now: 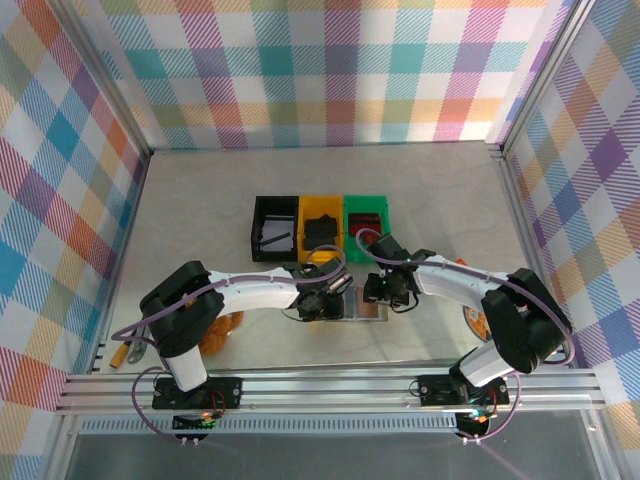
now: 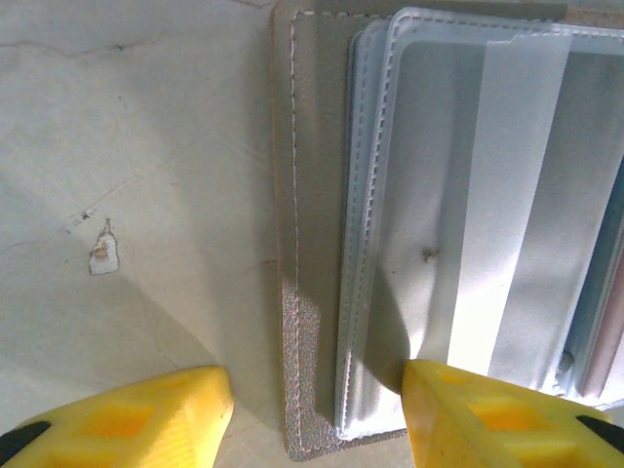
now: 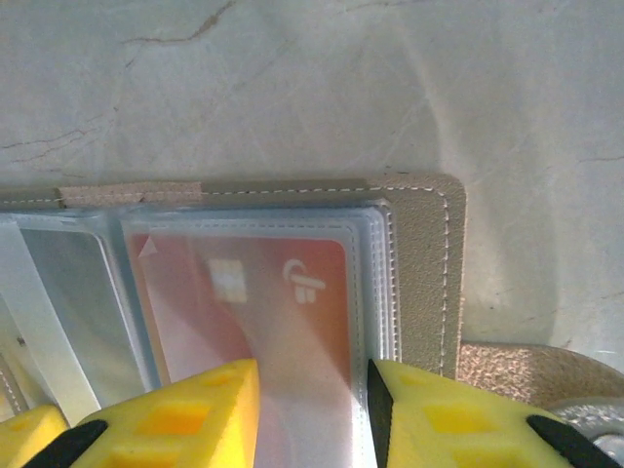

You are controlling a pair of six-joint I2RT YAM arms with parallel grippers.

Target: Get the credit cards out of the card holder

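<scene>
Extraction is in hand: the card holder (image 3: 424, 244) lies open on the table (image 3: 292, 88), your left gripper (image 2: 317, 400) spread astride its edge, your right gripper (image 3: 312, 390) flanking the reddish card (image 3: 292, 312), grip unclear. Next you need a firm pinch and a straight pull from the sleeve.

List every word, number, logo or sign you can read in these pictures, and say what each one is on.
Words or numbers: none can be read in any view.
Red card inside the card holder: a white hook-shaped logo, no letters legible.
Same card: a plain white square.
Same card: a small white triangle at its corner.
Row of bins, top view: too small to make out any label.
</scene>
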